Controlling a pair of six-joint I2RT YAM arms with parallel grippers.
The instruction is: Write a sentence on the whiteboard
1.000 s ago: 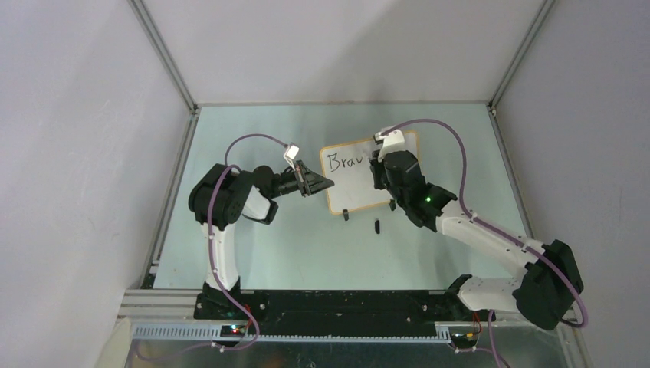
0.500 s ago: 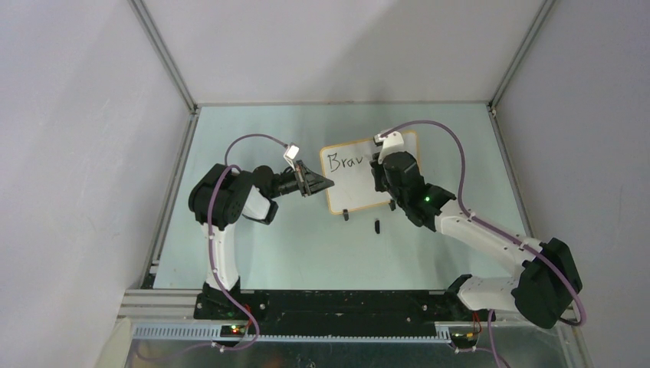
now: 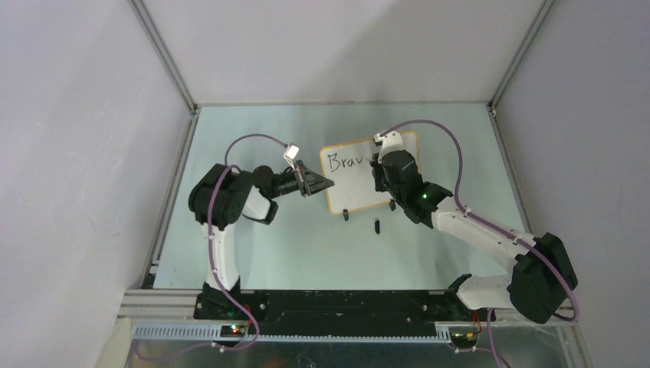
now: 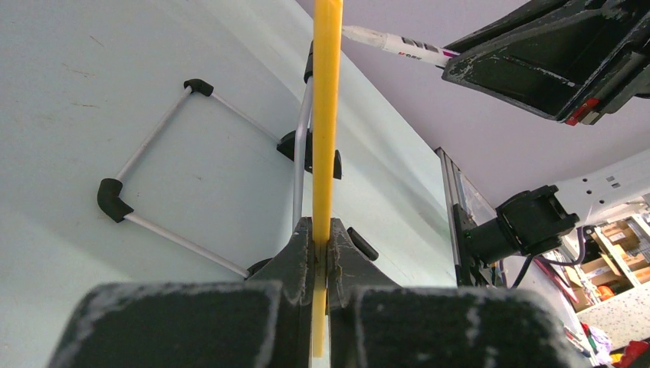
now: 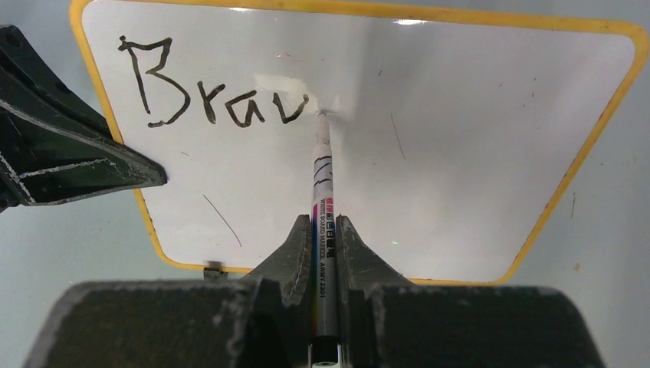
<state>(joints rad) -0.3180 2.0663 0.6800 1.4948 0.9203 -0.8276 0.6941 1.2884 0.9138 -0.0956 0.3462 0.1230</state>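
Observation:
The whiteboard (image 3: 354, 190) stands tilted mid-table on its orange-framed edge (image 4: 326, 115). My left gripper (image 3: 326, 184) (image 4: 323, 234) is shut on the board's left edge; its dark fingers (image 5: 77, 165) show at the left of the right wrist view. The sentence (image 3: 343, 162) (image 5: 207, 100) reads "Brav" in black along the top left. My right gripper (image 3: 379, 170) (image 5: 324, 230) is shut on a whiteboard marker (image 5: 322, 180) (image 4: 391, 44). The marker's tip touches the board just right of the "v".
A small black marker cap (image 3: 377, 225) (image 4: 362, 243) lies on the table in front of the board. The board's wire stand (image 4: 153, 146) and black clip foot (image 3: 346, 215) rest on the table. Grey enclosure walls stand close on three sides.
The right arm's elbow and base link have shifted slightly left; the marker tip stays at the end of "Brav". The left arm has not moved.

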